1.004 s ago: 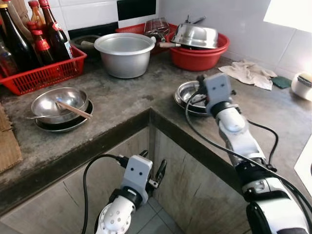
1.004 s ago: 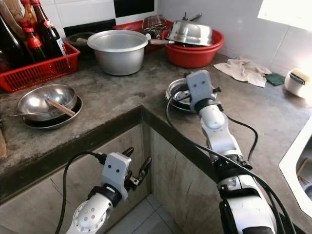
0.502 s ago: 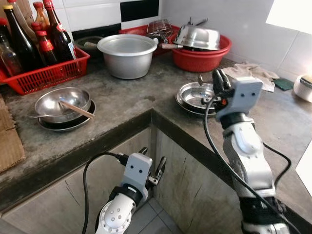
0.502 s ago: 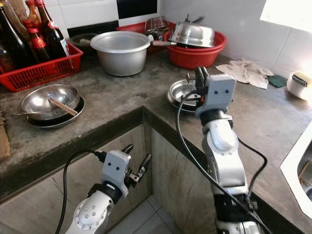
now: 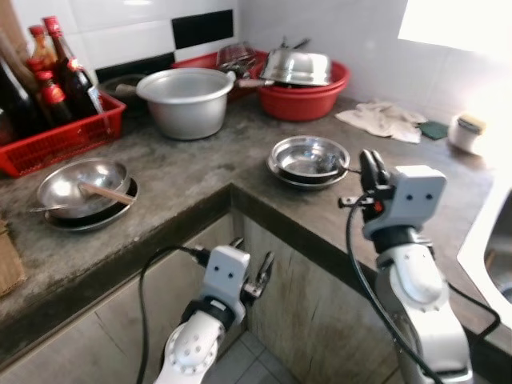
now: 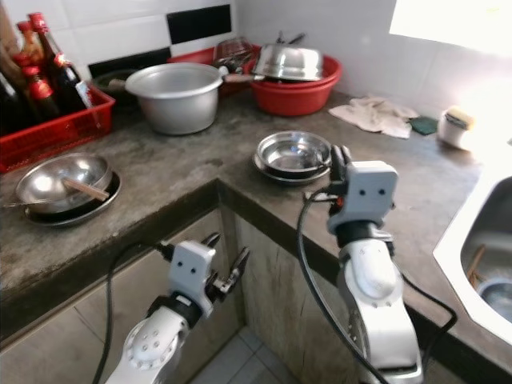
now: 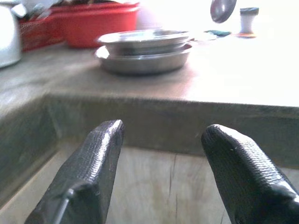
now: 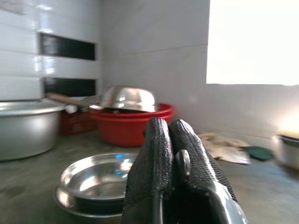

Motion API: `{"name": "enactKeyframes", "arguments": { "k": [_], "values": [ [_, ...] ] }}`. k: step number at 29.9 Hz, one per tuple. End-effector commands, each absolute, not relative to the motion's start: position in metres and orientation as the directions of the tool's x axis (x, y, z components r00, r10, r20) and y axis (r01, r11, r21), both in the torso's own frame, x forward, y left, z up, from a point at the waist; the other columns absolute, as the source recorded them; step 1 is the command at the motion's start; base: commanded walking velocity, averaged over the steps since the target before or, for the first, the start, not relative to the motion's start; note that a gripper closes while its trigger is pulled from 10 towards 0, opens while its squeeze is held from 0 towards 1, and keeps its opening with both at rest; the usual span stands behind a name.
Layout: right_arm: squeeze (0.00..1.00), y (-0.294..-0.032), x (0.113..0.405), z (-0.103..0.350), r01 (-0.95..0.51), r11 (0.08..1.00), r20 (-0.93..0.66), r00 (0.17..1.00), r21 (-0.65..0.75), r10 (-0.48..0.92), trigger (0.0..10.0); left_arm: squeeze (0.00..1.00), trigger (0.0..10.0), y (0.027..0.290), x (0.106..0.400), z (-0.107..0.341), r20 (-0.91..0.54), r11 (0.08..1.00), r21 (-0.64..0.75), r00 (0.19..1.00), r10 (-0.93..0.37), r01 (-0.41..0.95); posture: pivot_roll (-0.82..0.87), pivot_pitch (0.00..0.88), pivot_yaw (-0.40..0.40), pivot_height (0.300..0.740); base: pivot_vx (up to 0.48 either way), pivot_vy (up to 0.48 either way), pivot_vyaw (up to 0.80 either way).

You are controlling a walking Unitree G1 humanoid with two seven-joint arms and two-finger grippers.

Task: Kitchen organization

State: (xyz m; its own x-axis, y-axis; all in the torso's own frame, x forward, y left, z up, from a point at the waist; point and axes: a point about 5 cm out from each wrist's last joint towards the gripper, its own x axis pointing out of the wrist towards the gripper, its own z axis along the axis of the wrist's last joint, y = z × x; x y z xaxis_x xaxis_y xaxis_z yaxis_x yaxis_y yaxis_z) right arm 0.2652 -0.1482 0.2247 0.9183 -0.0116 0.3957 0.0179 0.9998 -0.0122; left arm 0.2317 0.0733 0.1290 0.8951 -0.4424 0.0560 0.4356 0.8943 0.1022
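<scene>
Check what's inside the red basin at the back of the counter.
An upturned steel bowl sits in the red basin, its dome above the rim, with utensil handles poking up behind it. Whatever lies beneath the bowl is covered.

The grey stone tabletop [image 5: 200, 164] turns a corner. On its left stretch stand a red basket [image 5: 56, 140] of bottles, a steel bowl on a dark plate [image 5: 80, 188] and an aluminium pot [image 5: 186, 100]. Past the corner lie stacked steel bowls [image 5: 308, 160], a red basin [image 5: 308, 96], a crumpled cloth [image 5: 382, 122], a green sponge [image 5: 436, 130] and a small white container [image 5: 466, 132].
</scene>
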Motion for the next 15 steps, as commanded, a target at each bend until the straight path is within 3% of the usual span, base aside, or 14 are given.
{"name": "enactKeyframes", "arguments": {
  "k": [1,7,15],
  "values": [
    [0.00,-0.1448,0.2618,0.2293,0.018,1.000,0.405,0.914,-0.004,-0.015,0.0,0.00,10.0,0.0790,0.2340,0.1256,0.044,0.897,0.111,0.899,-0.435,0.428,0.11,0.000,-0.021,0.740,0.000,0.476,-0.80],
    [0.00,-0.1447,0.2618,0.2285,0.039,0.999,0.391,0.920,-0.009,-0.032,0.0,0.00,10.0,0.0805,0.2359,0.1256,0.047,0.900,0.124,0.903,-0.427,0.418,0.11,0.000,-0.019,0.740,0.000,0.476,-0.80],
    [0.00,-0.1453,0.2611,0.2271,0.075,0.997,0.379,0.923,-0.020,-0.062,0.0,0.00,10.0,0.0820,0.2390,0.1253,0.041,0.886,0.187,0.897,-0.440,0.425,0.10,0.000,-0.014,0.740,0.035,-0.047,-0.80]
  ]
}}
